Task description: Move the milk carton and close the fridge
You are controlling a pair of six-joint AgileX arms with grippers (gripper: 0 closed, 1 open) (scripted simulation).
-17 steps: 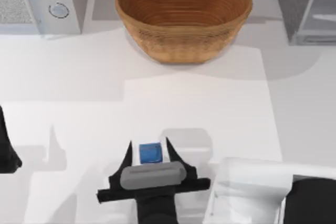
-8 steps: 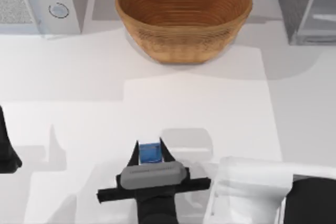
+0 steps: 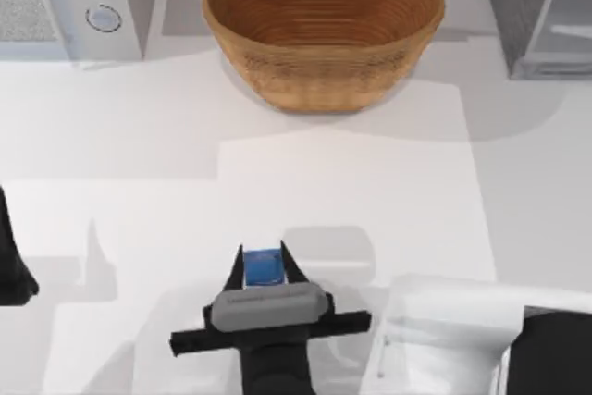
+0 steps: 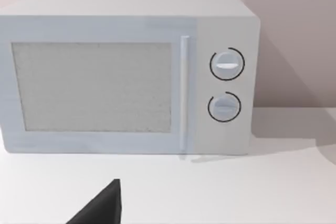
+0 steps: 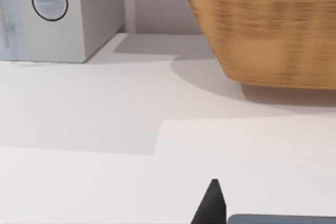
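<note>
The milk carton (image 3: 264, 268) is a small box with a blue top near the table's front, at the middle. My right gripper (image 3: 264, 253) is shut on it, one dark finger on each side. One of its fingertips (image 5: 212, 205) shows in the right wrist view. The fridge (image 3: 532, 11) is the grey box at the back right corner, with its paler door panel (image 3: 566, 20) on its right. My left gripper (image 3: 11, 270) is parked at the table's left edge, and a dark fingertip (image 4: 100, 208) shows in the left wrist view.
A big wicker basket (image 3: 324, 30) stands at the back middle, also seen close by as the basket (image 5: 268, 24). A white appliance with two round knobs (image 3: 69, 2) fills the back left corner, facing the left wrist as the appliance (image 4: 126, 72). A white boxy shape (image 3: 444, 330) lies at the front right.
The right gripper's fingers have closed in from wide apart onto the milk carton. Over the last half second the carton and gripper have barely moved. The left arm has stayed still.
</note>
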